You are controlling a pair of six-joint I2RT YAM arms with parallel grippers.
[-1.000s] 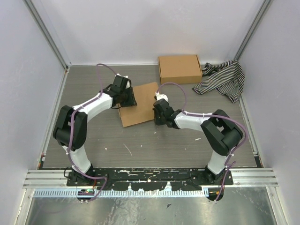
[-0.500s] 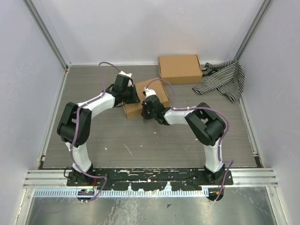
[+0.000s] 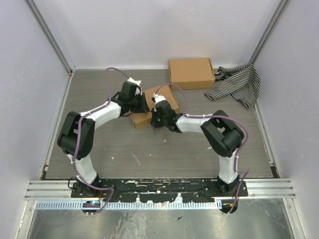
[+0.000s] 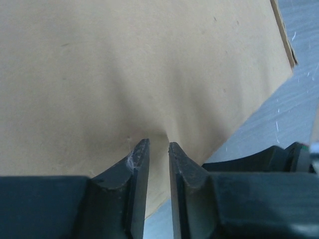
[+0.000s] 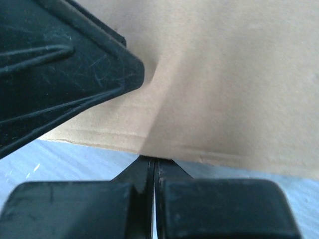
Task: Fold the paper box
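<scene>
The paper box (image 3: 158,99), plain brown cardboard, sits mid-table between my two grippers and looks folded into a compact box. My left gripper (image 3: 141,103) is at its left side. In the left wrist view its jaws (image 4: 155,145) stand a narrow gap apart, tips against a broad cardboard panel (image 4: 124,74), with nothing visibly pinched. My right gripper (image 3: 155,119) is at the box's near edge. In the right wrist view it (image 5: 153,160) is shut, tips right at the lower edge of the cardboard (image 5: 224,89). The left gripper's black body (image 5: 60,64) shows at upper left there.
A second, fully formed brown box (image 3: 191,73) stands at the back, with a black-and-white striped cloth (image 3: 237,85) to its right. Pale walls close in the table on three sides.
The cardboard went from a wider, raised sheet to a smaller folded shape. The right arm swung left up to the box, and the left jaws narrowed.
</scene>
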